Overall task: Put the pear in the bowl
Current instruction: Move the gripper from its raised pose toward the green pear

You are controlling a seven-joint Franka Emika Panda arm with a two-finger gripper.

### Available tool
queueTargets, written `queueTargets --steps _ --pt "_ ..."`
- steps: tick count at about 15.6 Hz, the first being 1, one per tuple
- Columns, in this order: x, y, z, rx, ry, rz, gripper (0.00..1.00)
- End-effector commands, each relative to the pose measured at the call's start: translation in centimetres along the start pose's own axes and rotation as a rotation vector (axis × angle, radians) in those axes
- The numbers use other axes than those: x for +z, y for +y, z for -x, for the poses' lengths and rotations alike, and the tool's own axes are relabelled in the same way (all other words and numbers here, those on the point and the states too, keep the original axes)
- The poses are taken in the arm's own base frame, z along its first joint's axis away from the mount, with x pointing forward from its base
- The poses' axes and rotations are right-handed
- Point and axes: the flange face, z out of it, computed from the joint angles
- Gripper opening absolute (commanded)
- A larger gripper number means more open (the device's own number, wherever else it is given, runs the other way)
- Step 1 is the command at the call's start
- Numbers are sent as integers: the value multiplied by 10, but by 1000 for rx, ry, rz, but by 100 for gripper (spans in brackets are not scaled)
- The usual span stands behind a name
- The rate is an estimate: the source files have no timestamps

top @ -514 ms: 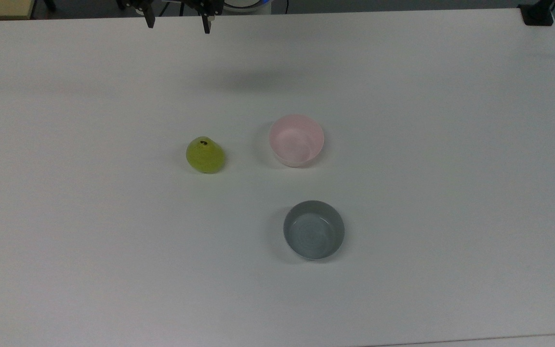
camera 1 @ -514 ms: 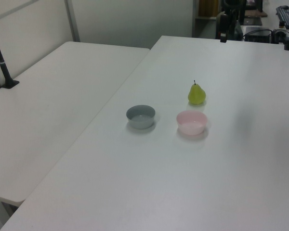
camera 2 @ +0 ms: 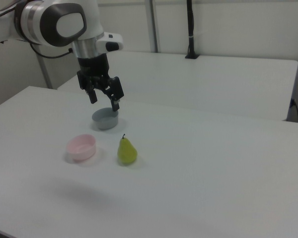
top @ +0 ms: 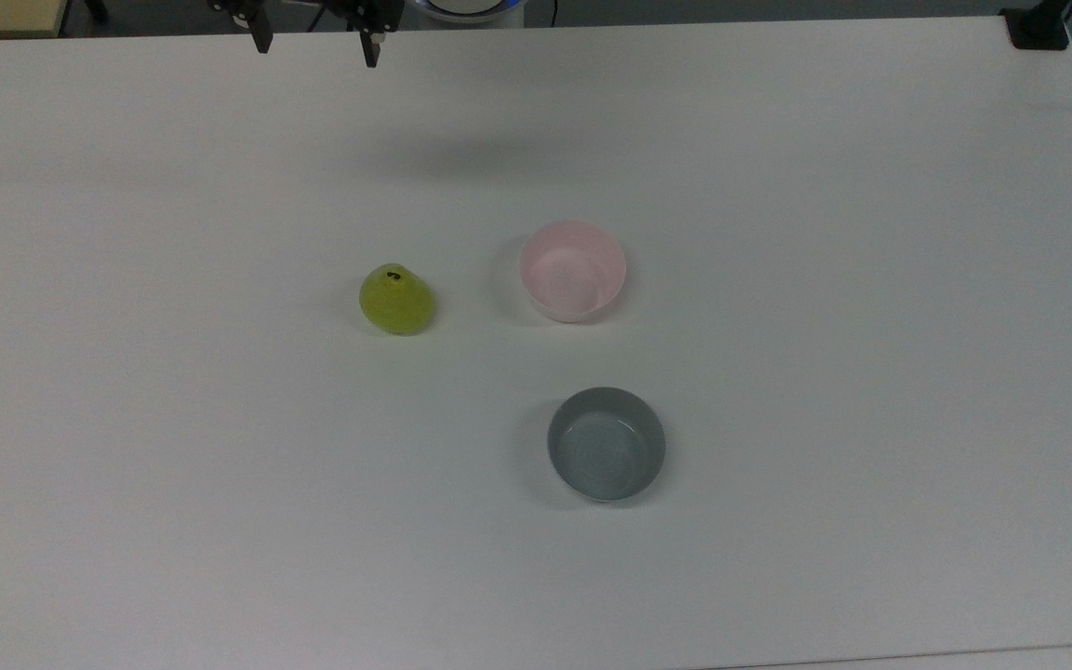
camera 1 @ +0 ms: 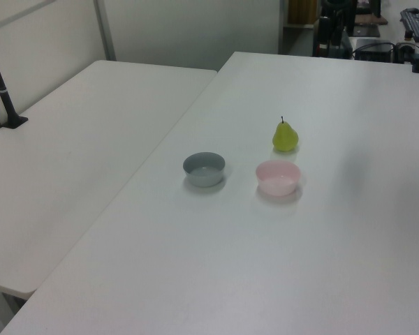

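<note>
1. Pear [top: 395,299] stands upright on the white bench [top: 871,279], stem up, free of any grip. In the top view it sits to the left of the bowl [top: 573,270], near it but not touching; in the right view the pear [camera 2: 127,150] stands to the right of the bowl [camera 2: 81,147].
2. Bowl: pale pink, round, upright, nothing visible inside it. In the left view the bowl [camera 1: 278,177] lies in front of the pear [camera 1: 285,136].
3. Grey bowl [top: 606,444]: grey-blue, of similar size, upright on the bench. In the top view it sits below the pink bowl, apart from it; in the left view the grey bowl [camera 1: 204,169] lies to the left of the pink one.
4. Gripper [top: 314,42]: at the top edge of the top view, well apart from the pear and both bowls. In the right view the gripper [camera 2: 105,98] hangs in the air above the bench, pointing down, and overlaps the grey bowl [camera 2: 105,119] behind it.
5. Fingers [top: 261,38]: spread wide, holding nothing.
6. Second white table [camera 1: 77,139]: stands beside the bench, on the left view's left.
</note>
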Motion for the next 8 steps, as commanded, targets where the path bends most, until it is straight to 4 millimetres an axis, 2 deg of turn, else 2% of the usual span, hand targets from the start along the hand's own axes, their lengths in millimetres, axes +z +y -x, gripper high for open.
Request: queueTargets --steps 1,8 --pt "-2 3 -8 -6 -17 -22 100" --pt "-5 8 -10 1 3 -20 100"
